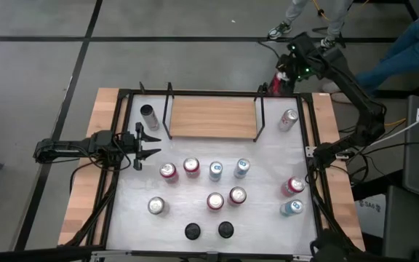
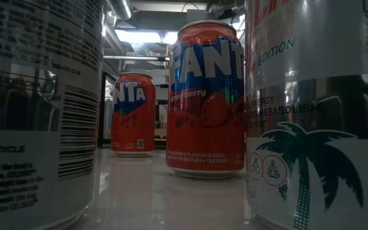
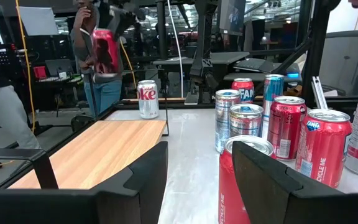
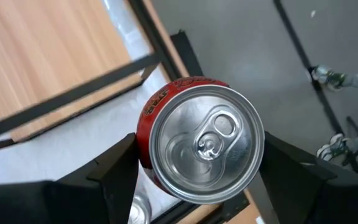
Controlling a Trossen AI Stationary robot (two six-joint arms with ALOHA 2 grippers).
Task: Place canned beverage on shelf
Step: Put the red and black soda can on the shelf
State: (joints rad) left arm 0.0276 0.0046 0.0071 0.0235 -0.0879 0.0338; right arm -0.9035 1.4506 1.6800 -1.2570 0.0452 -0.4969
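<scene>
High view: the right pincer point(image 1: 281, 76) is hanging past the far right corner of the white tabletop point(image 1: 268, 167), clamped on a red aluminium can point(image 1: 276, 84). The small light-wood shelf with black upright rods point(image 1: 213, 118) is lying bare along the far edge. The left pincer point(image 1: 150, 144) is waiting near the left edge, fingers part open on nothing. A silver can with a red label point(image 1: 289, 119) is standing right of the shelf, and a dark can point(image 1: 148, 116) is standing left of it.

Low view: a red strawberry soda can point(image 2: 205, 99) is standing close to the camera, with a second red soda can point(image 2: 133, 114) farther back.

Left wrist view: the shelf point(image 3: 98, 149) is stretching ahead, bare; the red can point(image 3: 105, 52) is being held in the air beyond its far end.

Right wrist view: the can's silver top point(image 4: 206, 143) is sitting between the two dark fingers point(image 4: 114, 171), above the tabletop's corner; the shelf point(image 4: 48, 56) is lying just beside it.
</scene>
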